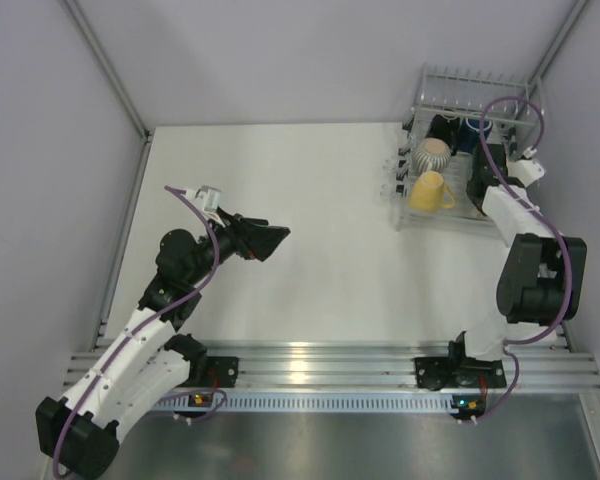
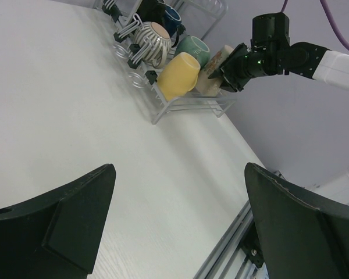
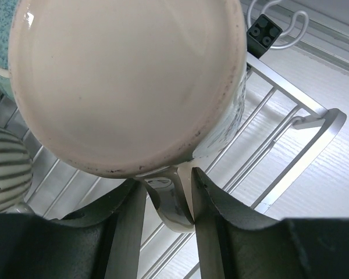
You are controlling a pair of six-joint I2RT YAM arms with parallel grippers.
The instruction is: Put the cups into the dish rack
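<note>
The dish rack (image 1: 460, 85) stands at the table's far right and holds several cups set upside down: a yellow cup (image 1: 430, 190), a grey ribbed cup (image 1: 433, 153), a dark blue cup (image 1: 477, 130) and a black cup (image 1: 442, 127). In the right wrist view a tall cream cup (image 3: 128, 81) rests on the rack wires (image 3: 279, 133). Its handle (image 3: 174, 203) sits between the fingers of my right gripper (image 3: 168, 186), which is parted, with a gap at the left finger. A teal cup (image 2: 193, 47) lies beside it. My left gripper (image 2: 180, 197) hangs open and empty over the bare table.
Grey walls with metal frame posts close in the table on the left, back and right. An aluminium rail (image 1: 320, 360) runs along the near edge by both arm bases. The rack's wire hooks (image 2: 128, 52) jut out toward the table's middle.
</note>
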